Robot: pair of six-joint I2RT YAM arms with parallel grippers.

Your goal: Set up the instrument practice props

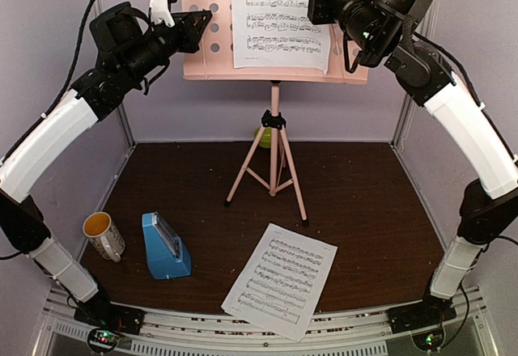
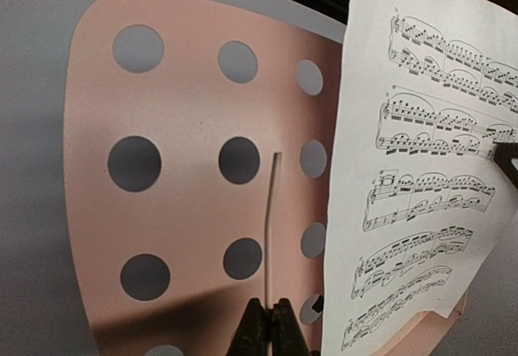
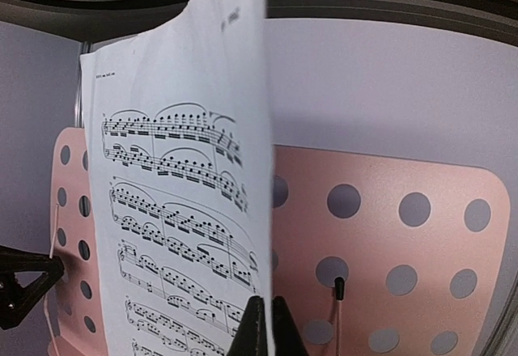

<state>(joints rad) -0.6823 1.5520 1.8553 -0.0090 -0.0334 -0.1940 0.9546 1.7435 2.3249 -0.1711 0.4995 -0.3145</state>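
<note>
The pink perforated-desk tripod music stand [image 1: 202, 66] stands mid-table toward the far edge, with one white printed sheet-music page [image 1: 279, 16] on its desk. The right gripper [image 3: 263, 322] has its jaws fully closed, apparently pinching that page's right edge, which bows away from the desk. The left gripper [image 2: 271, 324] is likewise closed and seems to nip the stand's thin wire page-retainer [image 2: 271, 218].

Paper is light and limp — it buckles and slips, so an edge or corner is the place to pinch. The second printed page [image 1: 281, 279] lies flat at the table's near edge with its lowest corner over the rail, probably the easiest hold. The small blue pyramid metronome [image 1: 166, 247], by the near-left corner, looks rigid — its flat sides should suit the fingers.

Counted: one stand, two pages, one metronome, one cream mug [image 1: 104, 235], one lime-green bowl [image 1: 263, 136].
</note>
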